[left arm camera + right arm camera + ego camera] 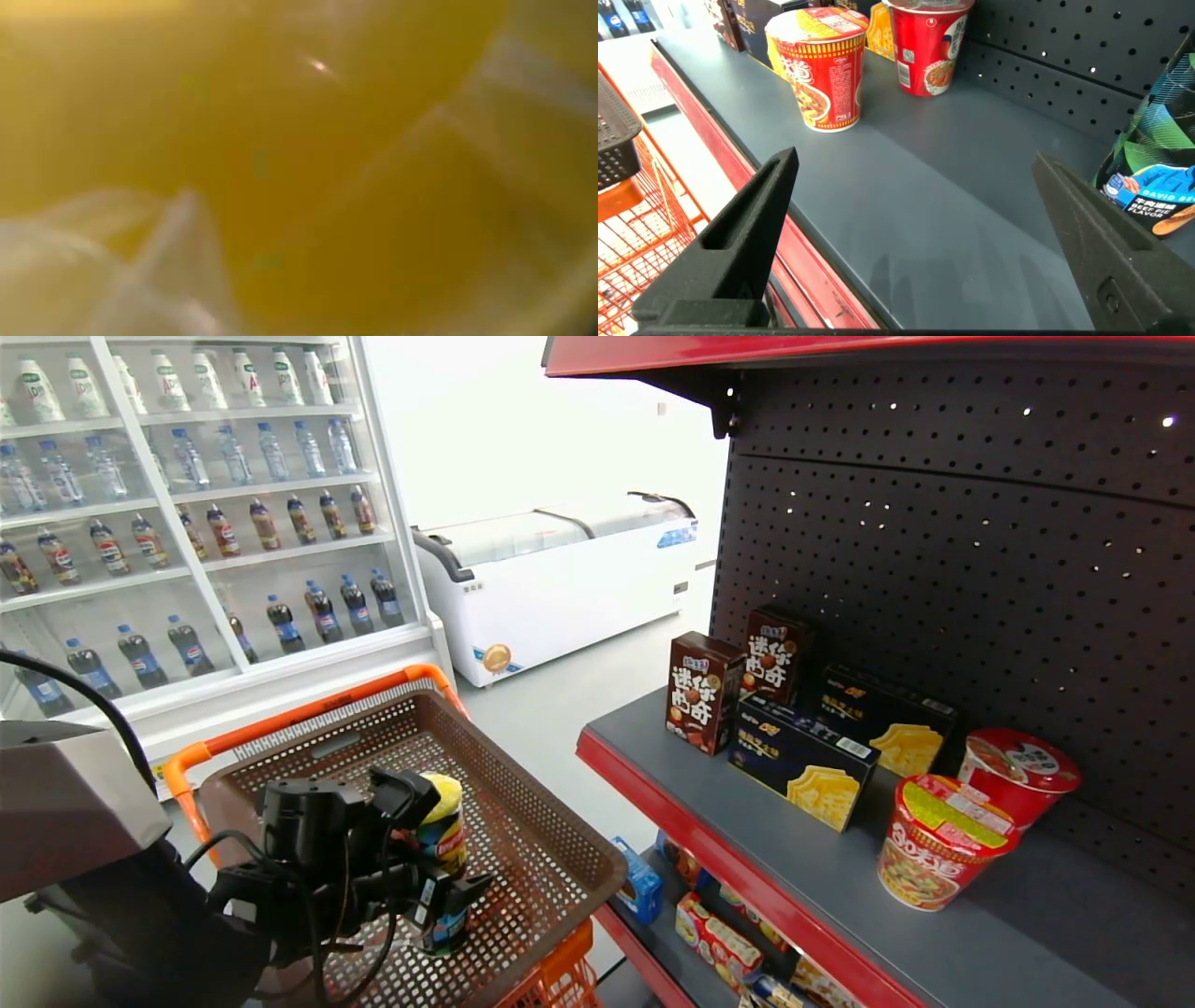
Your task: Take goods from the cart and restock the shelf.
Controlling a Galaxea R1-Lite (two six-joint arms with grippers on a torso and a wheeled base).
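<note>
Head view: left gripper (431, 845) seemingly clamped on yellow-lidded canister (450, 821) within cart basket (583, 870). Right wrist view: right gripper (913, 170) spread wide above shelf (971, 219).

Head cam: high, facing forward and down. Cart (551, 803) low at left, shelf (747, 840) at right, both mid-range.

Left wrist cam: lens almost against the yellow top (280, 168) of the canister (444, 803) in the cart; fully blurred.

Right wrist cam: low and near over the shelf board, looking along it between the right gripper's (915, 159) 2 spread fingers.

Shared by head and right wrist: shelf board, yellow-lidded cup (938, 845) (822, 70), red cup (1018, 775) (924, 47).
</note>
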